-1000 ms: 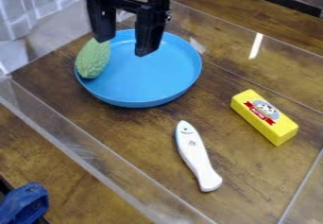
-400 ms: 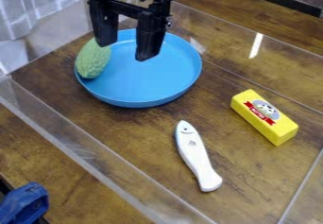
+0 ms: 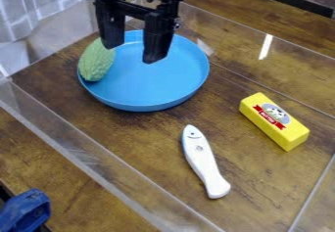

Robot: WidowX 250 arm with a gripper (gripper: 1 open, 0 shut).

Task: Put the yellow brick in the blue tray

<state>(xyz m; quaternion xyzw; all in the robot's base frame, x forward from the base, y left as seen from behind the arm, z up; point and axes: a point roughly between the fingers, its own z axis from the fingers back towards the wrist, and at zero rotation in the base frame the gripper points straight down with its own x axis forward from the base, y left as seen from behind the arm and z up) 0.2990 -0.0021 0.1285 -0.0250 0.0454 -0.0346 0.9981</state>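
Camera view: dark wooden tabletop (image 3: 131, 167) behind clear glass walls (image 3: 78, 143).

- The blue tray (image 3: 147, 76) is looking like smooth, slightly glossy plastic.
- The yellow brick (image 3: 273, 120) is showing a glossy printed label.
- The table (image 3: 118, 143) is showing dark wood grain under reflective clear sheeting.

Yellow brick (image 3: 273, 120) clear all round; white stick (image 3: 203, 162) nearby; green lump (image 3: 97, 61) crowds blue tray (image 3: 177, 89) left rim.

looks like a lab test rig: wood-grain tabletop (image 3: 144, 148) boxed in by clear acrylic walls (image 3: 78, 153), robot gripper (image 3: 135, 40) mounted overhead at upper left of frame.
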